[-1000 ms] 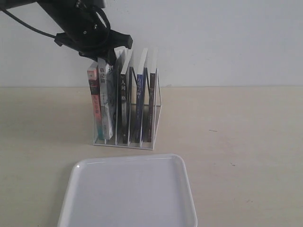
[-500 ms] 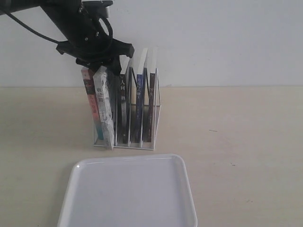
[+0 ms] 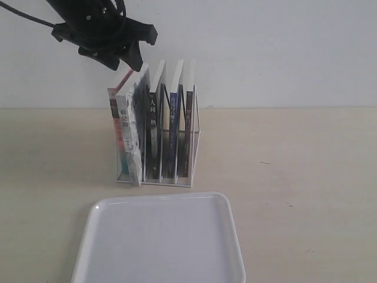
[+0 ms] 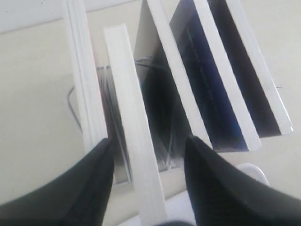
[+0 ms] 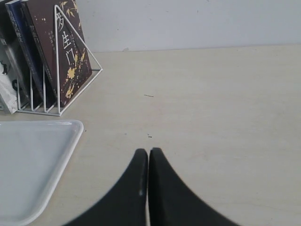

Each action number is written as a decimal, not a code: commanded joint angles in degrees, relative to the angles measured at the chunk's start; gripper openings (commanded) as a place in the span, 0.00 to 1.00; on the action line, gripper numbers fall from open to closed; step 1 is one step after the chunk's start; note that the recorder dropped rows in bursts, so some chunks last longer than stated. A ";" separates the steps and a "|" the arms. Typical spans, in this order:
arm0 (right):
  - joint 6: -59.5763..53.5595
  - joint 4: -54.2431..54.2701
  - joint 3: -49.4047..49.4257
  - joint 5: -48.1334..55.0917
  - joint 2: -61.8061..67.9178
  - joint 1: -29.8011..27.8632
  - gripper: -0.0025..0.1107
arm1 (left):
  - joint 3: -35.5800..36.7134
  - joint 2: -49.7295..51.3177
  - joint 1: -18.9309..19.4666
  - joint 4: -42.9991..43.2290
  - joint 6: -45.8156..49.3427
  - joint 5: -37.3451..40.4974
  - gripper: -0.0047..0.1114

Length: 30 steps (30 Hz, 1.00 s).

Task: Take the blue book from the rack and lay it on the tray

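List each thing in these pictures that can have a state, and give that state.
rack: standing upright
blue book: upright in its slot
grey-white book: leaning askew
tray: lying flat, nothing on it
left hand: open, above the rack
right hand: shut, holding nothing
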 commanded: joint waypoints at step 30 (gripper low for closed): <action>-0.16 -0.36 -0.02 -0.18 -0.27 -0.05 0.02 | -0.10 -4.04 -3.15 -8.31 3.40 2.82 0.43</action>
